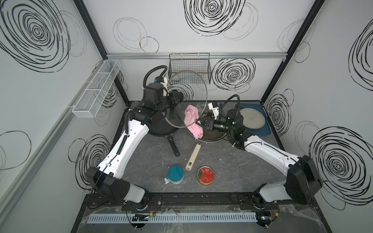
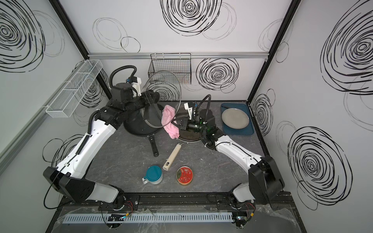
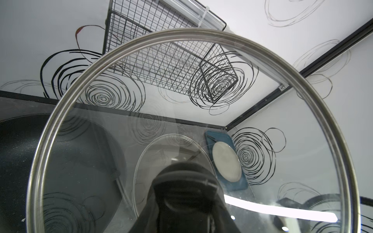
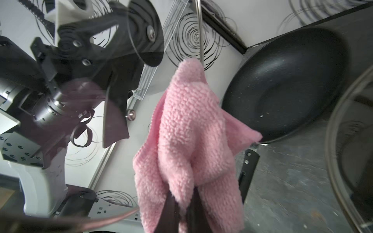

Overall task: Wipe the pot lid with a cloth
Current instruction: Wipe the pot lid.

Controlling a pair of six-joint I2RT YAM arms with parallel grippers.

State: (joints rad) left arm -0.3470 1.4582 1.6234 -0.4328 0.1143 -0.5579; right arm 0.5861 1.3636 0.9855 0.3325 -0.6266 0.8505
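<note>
Left pincer (image 1: pixel 178 97): clamped shut on the dark knob of the round clear-glass pot lid with a steel rim (image 1: pixel 191 88). I hold the lid up on edge, off the table and above the black non-stick frying pan (image 1: pixel 161 129). This turns the face away from the knob toward my other arm.

Right pincer (image 4: pixel 182 203): closed tight on a bunched fold of the small pink terry cloth (image 1: pixel 192 119). The rest hangs loose past the jaws, so soft pile, not hard fingers, meets the glass.

Cloth position: at the lid's rim, on the side toward my right arm. It appears to touch the rim. I cannot tell from the wrist view how much pile bears on the glass itself.

Judgement: wiping stage, part done at most. The next stroke should sweep across the glass while my left grip resists twisting about the knob.
</note>
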